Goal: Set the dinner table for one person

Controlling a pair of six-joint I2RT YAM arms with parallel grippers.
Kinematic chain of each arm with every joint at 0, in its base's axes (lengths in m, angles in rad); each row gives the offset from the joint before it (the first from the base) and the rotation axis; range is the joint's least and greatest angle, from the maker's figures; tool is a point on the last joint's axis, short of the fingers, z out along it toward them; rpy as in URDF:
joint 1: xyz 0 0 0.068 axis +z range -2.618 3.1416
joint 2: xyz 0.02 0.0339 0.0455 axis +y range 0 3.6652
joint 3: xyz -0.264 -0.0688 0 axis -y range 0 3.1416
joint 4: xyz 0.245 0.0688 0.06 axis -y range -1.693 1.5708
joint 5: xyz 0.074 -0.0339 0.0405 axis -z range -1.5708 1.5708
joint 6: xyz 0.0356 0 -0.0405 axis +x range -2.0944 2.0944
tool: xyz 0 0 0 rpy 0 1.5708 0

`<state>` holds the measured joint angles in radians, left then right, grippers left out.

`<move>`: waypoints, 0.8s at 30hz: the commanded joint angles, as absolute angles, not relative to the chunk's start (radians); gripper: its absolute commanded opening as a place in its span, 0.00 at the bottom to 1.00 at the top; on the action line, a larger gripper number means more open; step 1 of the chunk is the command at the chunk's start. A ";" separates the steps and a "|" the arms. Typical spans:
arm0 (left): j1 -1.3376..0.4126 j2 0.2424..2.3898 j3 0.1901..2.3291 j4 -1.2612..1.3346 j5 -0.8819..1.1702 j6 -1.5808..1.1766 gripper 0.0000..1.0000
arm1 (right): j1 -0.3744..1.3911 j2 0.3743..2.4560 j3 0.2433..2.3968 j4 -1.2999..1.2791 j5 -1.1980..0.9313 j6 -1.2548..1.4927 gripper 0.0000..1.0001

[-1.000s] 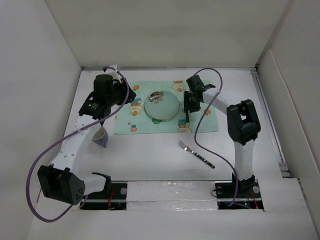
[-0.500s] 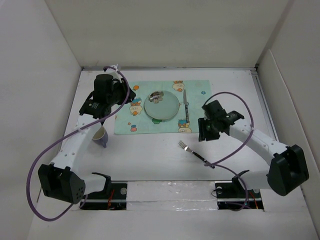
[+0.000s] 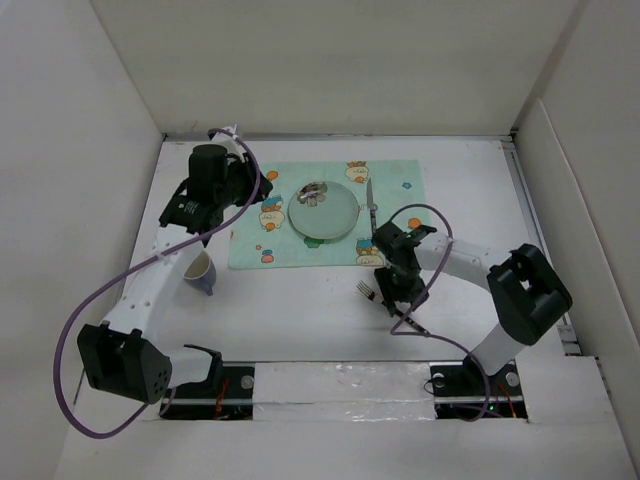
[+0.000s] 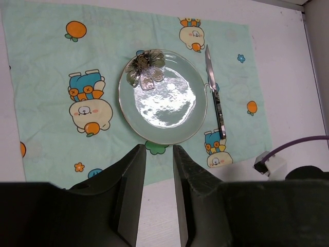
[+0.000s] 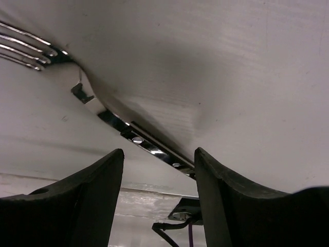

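Note:
On the white dinner table (image 3: 300,320) lies a mint-green placemat (image 3: 268,240). It carries a pale glass plate (image 3: 323,210) (image 4: 163,98) and, just right of the plate, a knife (image 3: 371,208) (image 4: 215,95). A fork (image 3: 412,320) (image 5: 149,146) lies on the bare table in front of the placemat's right end. My right gripper (image 3: 392,295) (image 5: 159,152) is low over the fork's handle, open, one finger on each side of it. My left gripper (image 3: 262,190) (image 4: 159,149) hovers over the placemat's left edge, slightly open with nothing between its fingers.
A purple cup (image 3: 203,272) stands on the table left of the placemat, partly under the left arm. White walls enclose the table on the left, back and right. A purple cable (image 3: 425,215) loops off the right arm.
The right arm left the knife on the placemat beside the plate. It swung toward the near edge, came over the fork, and its jaws widened. The left arm hardly moved.

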<state>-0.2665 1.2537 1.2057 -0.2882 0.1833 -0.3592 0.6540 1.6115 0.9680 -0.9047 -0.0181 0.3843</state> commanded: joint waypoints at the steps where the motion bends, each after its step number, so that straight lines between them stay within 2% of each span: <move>1: -0.262 1.203 1.220 -0.265 0.189 -0.345 0.25 | 0.646 1.644 0.997 -0.877 -0.034 0.344 0.61; 3: -0.262 1.195 1.220 -0.271 0.173 -0.342 0.25 | 0.659 1.677 0.994 -0.862 -0.051 0.339 0.55; 4: -0.262 1.193 1.220 -0.275 0.170 -0.342 0.25 | 0.670 1.683 0.993 -0.858 -0.058 0.341 0.47; 6: -0.262 1.186 1.221 -0.276 0.167 -0.344 0.25 | 0.706 1.692 0.988 -0.845 -0.078 0.353 0.41; 15: -0.262 1.172 1.206 -0.272 0.172 -0.354 0.25 | 0.883 1.634 0.977 -0.802 -0.086 0.485 0.00; 19: -0.262 1.163 1.195 -0.275 0.169 -0.354 0.25 | 0.986 1.576 1.092 -0.874 -0.068 0.526 0.00; 24: -0.262 1.164 1.235 -0.297 0.147 -0.353 0.25 | 0.986 1.626 1.447 -0.890 -0.039 0.509 0.00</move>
<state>-0.2665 1.1942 1.2037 -0.2962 0.1703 -0.3565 0.9874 1.6344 1.2510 -0.9245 -0.0635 0.4934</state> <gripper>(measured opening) 0.251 0.190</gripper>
